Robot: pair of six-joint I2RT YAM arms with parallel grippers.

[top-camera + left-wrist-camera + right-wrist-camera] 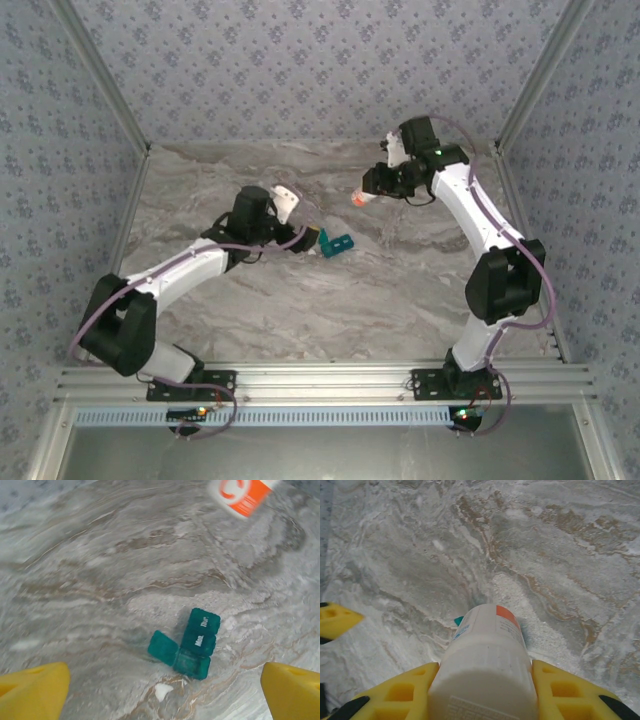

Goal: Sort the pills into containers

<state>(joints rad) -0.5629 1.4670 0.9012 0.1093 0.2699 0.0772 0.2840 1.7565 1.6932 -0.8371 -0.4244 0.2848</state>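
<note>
Task's thing: one small teal-blue plastic pill box (194, 642) lies near the middle of the tabletop (90, 580).
Compartments: we count three in a row, as far as we can tell; the end one has its lid flipped open to the side.
Left pincer (164, 680): spread wide and pinching nothing. It hangs over the tabletop just on the left-edge side of the box.
Right pincer (484, 677): pressed onto one white bottle with an orange label (490, 630), held off the tabletop.
Bottle's place: beyond the box towards the far edge and a little to the right, near it but apart.
Key relation: the box lies straight ahead of the left pincer, between the lines of its two fingers. Its long axis runs roughly away from that pincer, slightly slanted.
Nearer arm: the left, we judge; the right one's bottle must come over the open compartment.
Loose item: one small white fleck (161, 690) on the tabletop beside the box; we cannot tell whether it is a pill.
</note>
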